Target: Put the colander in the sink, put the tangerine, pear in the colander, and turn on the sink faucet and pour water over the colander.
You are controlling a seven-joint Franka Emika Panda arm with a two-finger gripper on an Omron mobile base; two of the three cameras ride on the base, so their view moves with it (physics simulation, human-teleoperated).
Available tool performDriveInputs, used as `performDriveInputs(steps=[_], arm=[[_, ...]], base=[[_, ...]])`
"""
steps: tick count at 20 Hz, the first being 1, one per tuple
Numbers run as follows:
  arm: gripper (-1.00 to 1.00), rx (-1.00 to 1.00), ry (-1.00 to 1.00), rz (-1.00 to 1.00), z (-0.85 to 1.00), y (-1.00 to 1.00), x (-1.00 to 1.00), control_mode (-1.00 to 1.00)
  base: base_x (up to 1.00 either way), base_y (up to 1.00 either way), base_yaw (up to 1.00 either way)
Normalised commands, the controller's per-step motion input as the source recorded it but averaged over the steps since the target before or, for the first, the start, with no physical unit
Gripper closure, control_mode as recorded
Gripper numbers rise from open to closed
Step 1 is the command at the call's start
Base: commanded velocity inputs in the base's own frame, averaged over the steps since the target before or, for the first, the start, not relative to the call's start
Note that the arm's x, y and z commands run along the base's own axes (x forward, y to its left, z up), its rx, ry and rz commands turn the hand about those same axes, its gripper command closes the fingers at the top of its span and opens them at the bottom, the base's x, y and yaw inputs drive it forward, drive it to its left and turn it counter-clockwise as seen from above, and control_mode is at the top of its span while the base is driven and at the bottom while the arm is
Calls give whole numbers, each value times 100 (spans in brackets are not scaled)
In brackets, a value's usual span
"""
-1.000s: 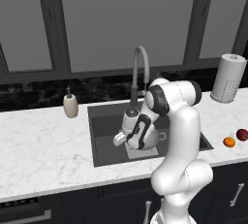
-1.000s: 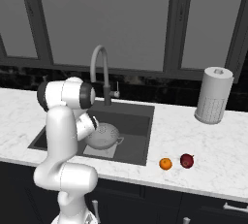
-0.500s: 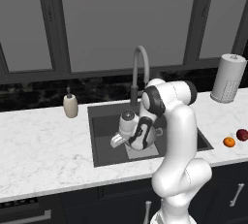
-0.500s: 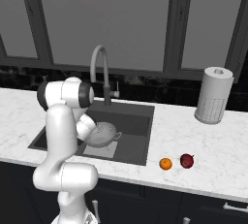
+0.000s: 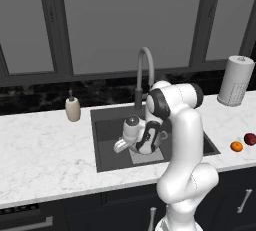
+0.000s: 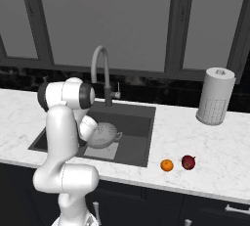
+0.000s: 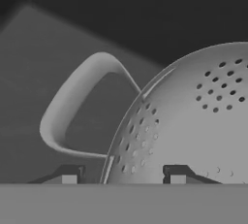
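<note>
The light-grey colander rests on the bottom of the dark sink, over its lighter patch. In the hand view the colander's holed wall and loop handle fill the frame up close. My gripper is open, its fingertips standing apart on either side of the rim. In the left base view my hand is down in the sink. The orange tangerine and maroon pear lie side by side on the counter right of the sink. The faucet arches over the basin. Water is out of view.
A beige soap bottle stands on the counter left of the sink. A paper towel roll stands at the back right. The marble counter runs along both sides, with dark windows behind.
My jaws have spread from shut on the colander's rim to open. The colander stays in the sink and the hand has shifted only slightly.
</note>
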Motion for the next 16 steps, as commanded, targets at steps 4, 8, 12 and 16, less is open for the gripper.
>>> performDriveInputs(steps=[4, 8, 12, 16], arm=[[-100, 0, 1, 0, 8, -4, 0, -100], [-100, 0, 3, -2, 58, -15, -41, -100], [-100, 1, 0, -2, 75, -19, -75, -100], [-100, 3, 0, -1, 91, -3, -67, -100]], base=[[0, 0, 0], [0, 0, 0], [0, 0, 0], [0, 0, 0]])
